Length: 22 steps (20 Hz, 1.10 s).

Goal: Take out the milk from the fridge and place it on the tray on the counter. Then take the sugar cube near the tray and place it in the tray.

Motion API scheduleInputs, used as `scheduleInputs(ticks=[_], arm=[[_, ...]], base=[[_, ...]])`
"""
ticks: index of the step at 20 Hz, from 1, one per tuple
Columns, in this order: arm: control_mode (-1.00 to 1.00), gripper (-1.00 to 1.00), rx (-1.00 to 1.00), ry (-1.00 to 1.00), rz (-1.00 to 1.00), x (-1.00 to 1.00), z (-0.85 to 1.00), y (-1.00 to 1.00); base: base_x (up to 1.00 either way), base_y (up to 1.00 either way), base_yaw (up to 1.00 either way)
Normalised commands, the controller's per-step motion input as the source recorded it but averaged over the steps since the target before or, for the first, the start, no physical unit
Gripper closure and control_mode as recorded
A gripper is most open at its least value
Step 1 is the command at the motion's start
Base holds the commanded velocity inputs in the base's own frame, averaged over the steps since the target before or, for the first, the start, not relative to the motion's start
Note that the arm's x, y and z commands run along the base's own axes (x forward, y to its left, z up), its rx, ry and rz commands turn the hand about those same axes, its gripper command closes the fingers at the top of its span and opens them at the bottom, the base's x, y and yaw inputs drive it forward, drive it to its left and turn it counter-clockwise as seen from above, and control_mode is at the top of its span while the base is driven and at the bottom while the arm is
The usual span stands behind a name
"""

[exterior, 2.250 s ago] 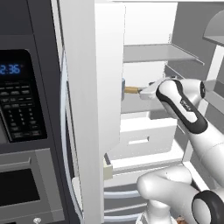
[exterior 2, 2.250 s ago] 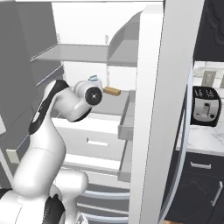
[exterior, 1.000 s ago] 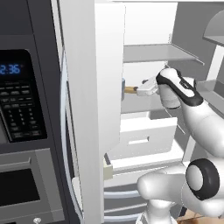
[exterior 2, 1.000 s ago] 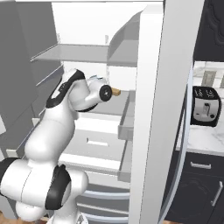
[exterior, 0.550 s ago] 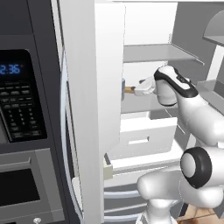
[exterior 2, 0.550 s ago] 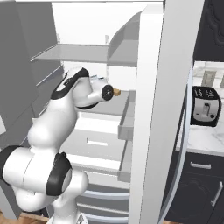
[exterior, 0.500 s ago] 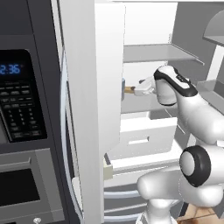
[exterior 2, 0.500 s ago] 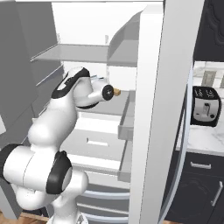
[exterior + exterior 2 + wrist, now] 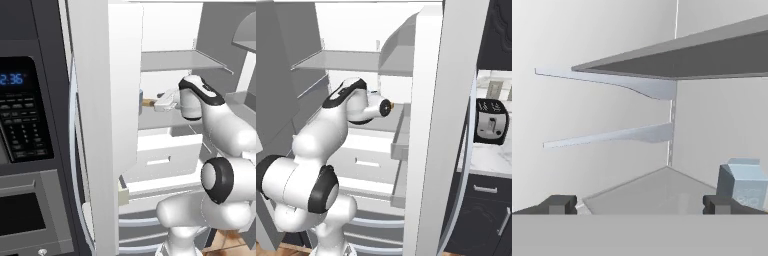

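The robot's two-finger gripper (image 9: 638,204) reaches into the tall white-walled fridge (image 9: 165,35) with its jaws spread wide and nothing between them. In the hand view the two small dark fingertips (image 9: 558,204) stand far apart at the bottom, above a grey shelf (image 9: 657,190). The small pale blue-grey gabled milk carton (image 9: 743,184) stands upright on that shelf near the back wall, just behind the right-hand fingertip, untouched. From the left base view a sliver of the carton (image 9: 141,99) shows past the edge of the fridge's door, just ahead of the gripper (image 9: 161,104). In the right base view a silver toaster (image 9: 491,128) sits on the white marble counter (image 9: 486,159).
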Motion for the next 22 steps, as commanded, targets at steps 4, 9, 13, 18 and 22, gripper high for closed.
scheduleInputs(ticks=[4,9,13,18,22], arm=[[-1.0,-1.0,0.04,0.0,0.06,0.16,-0.06,0.0],[-1.0,-1.0,0.05,0.0,0.05,0.26,0.0,-0.03],[-1.0,-1.0,0.02,0.0,0.04,0.3,0.0,0.0],[-1.0,-1.0,0.0,0.0,0.01,0.28,-0.02,0.0],[-1.0,-1.0,0.0,0.0,0.01,0.07,-0.08,0.0]], base=[[0.0,0.0,0.0],[0.0,0.0,0.0],[0.0,0.0,0.0],[0.0,0.0,0.0],[0.0,0.0,0.0]])
